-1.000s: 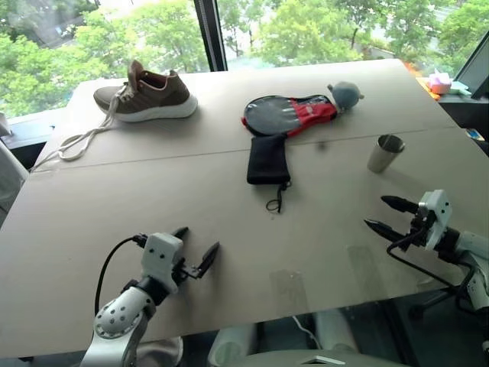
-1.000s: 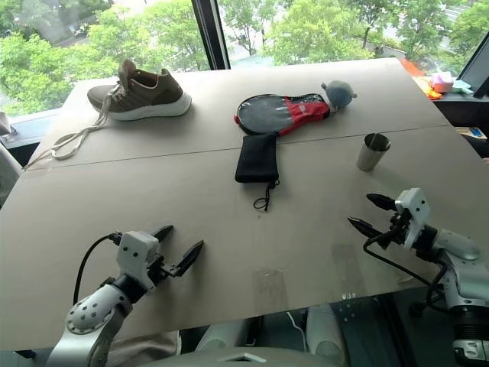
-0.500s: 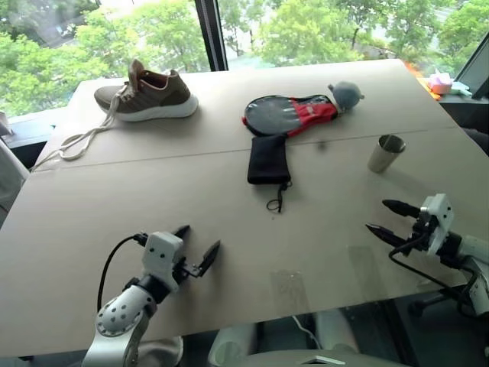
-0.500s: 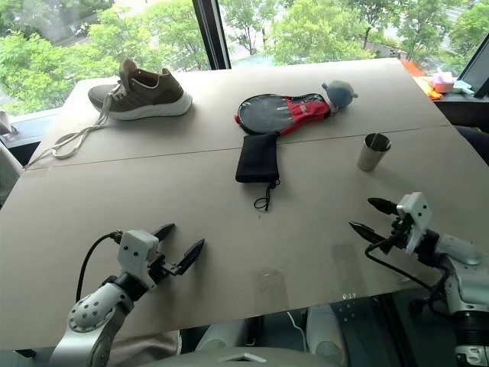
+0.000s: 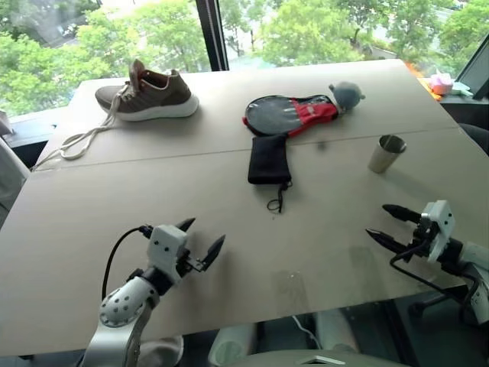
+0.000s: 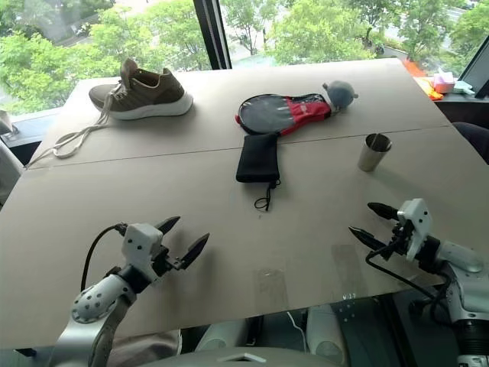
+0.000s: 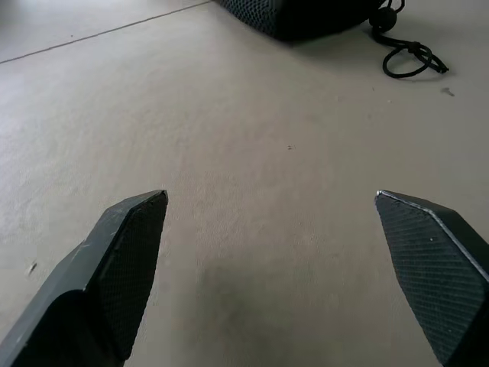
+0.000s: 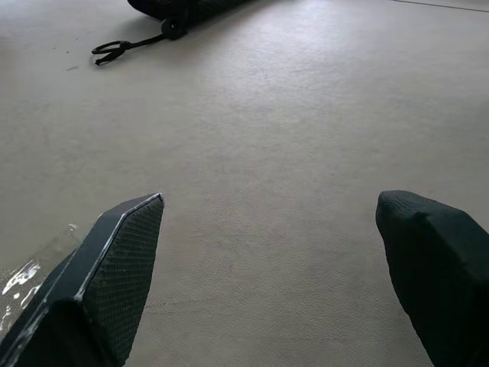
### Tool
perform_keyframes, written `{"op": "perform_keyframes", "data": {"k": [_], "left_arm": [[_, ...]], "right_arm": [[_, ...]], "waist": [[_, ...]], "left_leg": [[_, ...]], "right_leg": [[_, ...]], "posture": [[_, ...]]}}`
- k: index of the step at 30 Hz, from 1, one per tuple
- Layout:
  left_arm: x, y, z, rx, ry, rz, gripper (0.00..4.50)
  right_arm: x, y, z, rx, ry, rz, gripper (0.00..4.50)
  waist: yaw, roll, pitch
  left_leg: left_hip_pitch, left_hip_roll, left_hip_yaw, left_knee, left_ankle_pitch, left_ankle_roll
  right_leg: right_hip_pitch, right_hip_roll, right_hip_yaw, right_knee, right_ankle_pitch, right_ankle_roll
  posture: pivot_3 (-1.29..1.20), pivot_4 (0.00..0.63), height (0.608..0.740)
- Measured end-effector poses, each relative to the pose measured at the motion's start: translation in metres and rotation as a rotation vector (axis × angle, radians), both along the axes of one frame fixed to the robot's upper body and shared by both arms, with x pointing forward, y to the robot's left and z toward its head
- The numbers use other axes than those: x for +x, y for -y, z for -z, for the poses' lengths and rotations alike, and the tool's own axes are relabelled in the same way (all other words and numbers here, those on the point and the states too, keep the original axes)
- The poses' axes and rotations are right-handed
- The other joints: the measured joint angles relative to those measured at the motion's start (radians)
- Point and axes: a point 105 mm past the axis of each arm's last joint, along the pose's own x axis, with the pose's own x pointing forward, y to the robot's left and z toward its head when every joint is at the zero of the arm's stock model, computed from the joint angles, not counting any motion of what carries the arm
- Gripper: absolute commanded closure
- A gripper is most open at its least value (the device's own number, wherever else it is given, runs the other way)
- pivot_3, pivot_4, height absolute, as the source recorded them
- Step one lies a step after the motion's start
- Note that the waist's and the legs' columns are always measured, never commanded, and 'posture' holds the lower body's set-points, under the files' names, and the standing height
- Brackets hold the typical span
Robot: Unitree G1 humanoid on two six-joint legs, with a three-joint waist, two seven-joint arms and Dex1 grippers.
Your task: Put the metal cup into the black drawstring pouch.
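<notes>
- Left eye view: beige table (image 5: 114, 206) seen from above, window and green trees behind its far edge.
- Metal cup (image 5: 386, 154) upright on the right part of the table, rim up, well apart from both grippers.
- Black drawstring pouch (image 5: 269, 159) flat near the table's middle, its cord (image 5: 276, 200) trailing toward the near edge and ending in a small loop.
- Pouch's far end just beside, perhaps touching, a black-and-red paddle case (image 5: 290, 115); grey ball-like thing (image 5: 345, 94) at the case's right end.
- Brown sneaker (image 5: 147, 93) far left, white laces (image 5: 72, 144) spilling toward the table's left edge.
- Left gripper (image 5: 200, 237) low over the near left part of the table, pointing forward and to the right, jaws spread wide, nothing between them.
- Right gripper (image 5: 391, 225) near the right edge, nearer than the cup, pointing to the left, jaws spread wide and empty.
- Left wrist view: two textured black fingers (image 7: 126, 260) far apart over bare tabletop, pouch edge (image 7: 298, 14) and cord knot (image 7: 412, 60) ahead.
- Right wrist view: both fingers (image 8: 114, 267) wide apart above bare table, pouch end and cord loop (image 8: 122, 49) in the distance.
</notes>
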Motion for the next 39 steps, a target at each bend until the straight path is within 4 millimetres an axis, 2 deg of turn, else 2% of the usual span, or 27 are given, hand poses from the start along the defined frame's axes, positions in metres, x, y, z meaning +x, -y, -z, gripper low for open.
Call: {"op": "perform_keyframes", "data": {"k": [7, 9, 12, 16, 20, 27, 32, 39], "left_arm": [[0.061, 0.032, -0.025, 0.2, 0.212, 0.052, 0.02], [0.083, 0.056, -0.034, 0.278, 0.31, 0.093, 0.02], [0.098, 0.083, -0.043, 0.36, 0.424, 0.135, 0.02], [0.114, 0.095, -0.051, 0.466, 0.525, 0.127, 0.02], [0.122, 0.099, -0.047, 0.577, 0.561, 0.144, 0.02], [0.12, 0.094, -0.039, 0.647, 0.539, 0.173, 0.02], [0.117, 0.087, -0.029, 0.668, 0.501, 0.17, 0.02], [0.115, 0.083, -0.029, 0.712, 0.523, 0.145, 0.02]], "right_arm": [[-0.017, -0.02, -0.012, 0.097, 0.062, 0.021, 0.0], [-0.026, -0.029, -0.015, 0.119, 0.077, 0.035, 0.0], [-0.032, -0.034, -0.017, 0.134, 0.087, 0.058, 0.0], [-0.037, -0.035, -0.017, 0.136, 0.083, 0.088, 0.0], [-0.04, -0.035, -0.021, 0.137, 0.097, 0.103, 0.0], [-0.042, -0.04, -0.032, 0.175, 0.137, 0.092, 0.0], [-0.049, -0.043, -0.03, 0.161, 0.137, 0.044, 0.0], [-0.055, -0.046, -0.029, 0.11, 0.135, -0.044, 0.0]], "waist": [[0.002, -0.001, 0.0], [0.006, 0.0, 0.0], [0.0, -0.001, 0.0], [0.0, -0.001, 0.0], [0.0, -0.001, 0.0], [0.0, -0.001, 0.0], [0.0, -0.001, 0.0], [0.001, -0.001, 0.0]], "left_leg": [[0.0, -0.001, -0.002, 0.0, 0.0, 0.0], [0.0, -0.002, -0.002, 0.0, 0.0, 0.0], [-0.001, -0.003, 0.0, 0.0, 0.0, 0.0], [-0.001, -0.002, 0.0, -0.001, 0.0, 0.0], [-0.001, -0.002, 0.0, -0.001, 0.0, 0.0], [-0.001, -0.002, -0.001, -0.001, 0.0, 0.0], [-0.001, -0.002, -0.001, -0.001, 0.0, 0.0], [0.0, -0.002, -0.001, 0.0, 0.0, 0.0]], "right_leg": [[0.0, 0.001, -0.001, 0.001, 0.003, 0.004], [0.0, 0.0, -0.001, 0.001, 0.003, 0.003], [0.0, -0.001, 0.001, 0.0, 0.005, 0.001], [-0.001, 0.0, 0.001, 0.0, 0.005, 0.001], [-0.001, 0.0, 0.001, 0.0, 0.002, 0.005], [-0.001, 0.0, 0.0, 0.001, 0.002, 0.005], [-0.001, -0.001, 0.0, 0.001, 0.002, 0.005], [-0.001, 0.0, 0.0, 0.002, 0.002, 0.005]], "posture": [[0.0, 0.15, 0.74], [0.0, 0.15, 0.74], [0.0, 0.15, 0.74], [0.0, 0.15, 0.74], [0.0, 0.15, 0.74], [0.0, 0.15, 0.74], [0.0, 0.15, 0.74], [0.0, 0.15, 0.74]]}}
